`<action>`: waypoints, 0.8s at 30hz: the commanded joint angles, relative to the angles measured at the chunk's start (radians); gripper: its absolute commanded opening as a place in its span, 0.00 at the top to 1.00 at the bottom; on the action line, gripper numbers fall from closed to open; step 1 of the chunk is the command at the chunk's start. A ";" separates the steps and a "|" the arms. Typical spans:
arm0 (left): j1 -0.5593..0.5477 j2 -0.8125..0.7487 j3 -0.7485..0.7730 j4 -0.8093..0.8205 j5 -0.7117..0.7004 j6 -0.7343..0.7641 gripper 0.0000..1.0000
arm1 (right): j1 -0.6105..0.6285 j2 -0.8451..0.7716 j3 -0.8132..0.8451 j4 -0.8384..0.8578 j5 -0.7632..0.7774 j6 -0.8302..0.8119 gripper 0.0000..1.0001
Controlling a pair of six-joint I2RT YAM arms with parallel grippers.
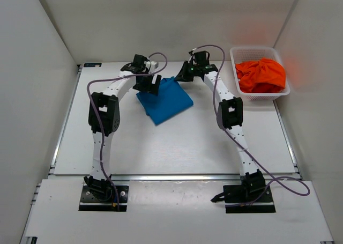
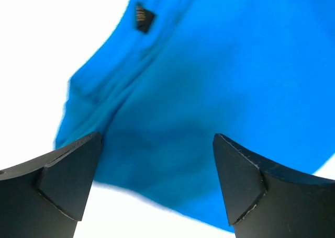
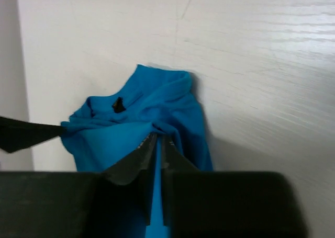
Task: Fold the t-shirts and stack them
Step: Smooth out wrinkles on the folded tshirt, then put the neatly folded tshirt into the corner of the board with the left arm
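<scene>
Blue shirt (image 1: 163,100), folded small at the far middle of the table (image 1: 177,147), looks light and limp, best pinched at a folded edge: right claw (image 3: 158,144) nips its cloth, left claw (image 2: 157,159) gapes wide above it.

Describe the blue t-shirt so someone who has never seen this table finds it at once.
Start at the white table, then look to its far middle. There lies the blue t-shirt, folded into a tilted, roughly square shape. The only other shirt in view, the orange t-shirt, sits crumpled inside the white basket at the far right.
</scene>
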 commanded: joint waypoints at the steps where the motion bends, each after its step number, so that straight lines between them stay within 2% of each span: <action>1: 0.069 -0.225 -0.019 -0.002 -0.019 -0.070 0.01 | -0.006 -0.136 0.056 -0.064 0.102 -0.087 0.92; 4: 0.116 -0.330 -0.166 0.004 0.059 -0.162 0.01 | -0.001 -0.266 0.053 -0.188 0.275 -0.228 0.73; 5: 0.129 -0.355 -0.201 0.002 0.099 -0.189 0.01 | 0.004 -0.285 0.052 -0.211 0.353 -0.285 0.71; 6: 0.148 -0.395 -0.317 0.006 0.145 -0.233 0.01 | -0.001 -0.351 0.026 -0.268 0.424 -0.342 0.67; 7: 0.154 -0.400 -0.359 0.010 0.167 -0.247 0.01 | -0.009 -0.426 -0.003 -0.283 0.438 -0.348 0.66; 12: 0.160 -0.382 -0.582 0.074 0.392 -0.388 0.01 | -0.100 -0.723 -0.386 -0.319 0.415 -0.329 0.65; 14: 0.134 -0.354 -0.622 0.110 0.374 -0.408 0.02 | -0.151 -0.849 -0.494 -0.326 0.411 -0.324 0.65; 17: 0.084 -0.319 -0.602 0.119 0.350 -0.421 0.01 | -0.214 -0.934 -0.647 -0.307 0.340 -0.277 0.67; 20: 0.041 -0.306 -0.570 0.105 0.218 -0.390 0.01 | -0.271 -0.940 -0.666 -0.296 0.266 -0.252 0.71; 24: 0.022 -0.285 -0.546 0.081 0.164 -0.371 0.01 | -0.271 -0.931 -0.619 -0.282 0.236 -0.236 0.72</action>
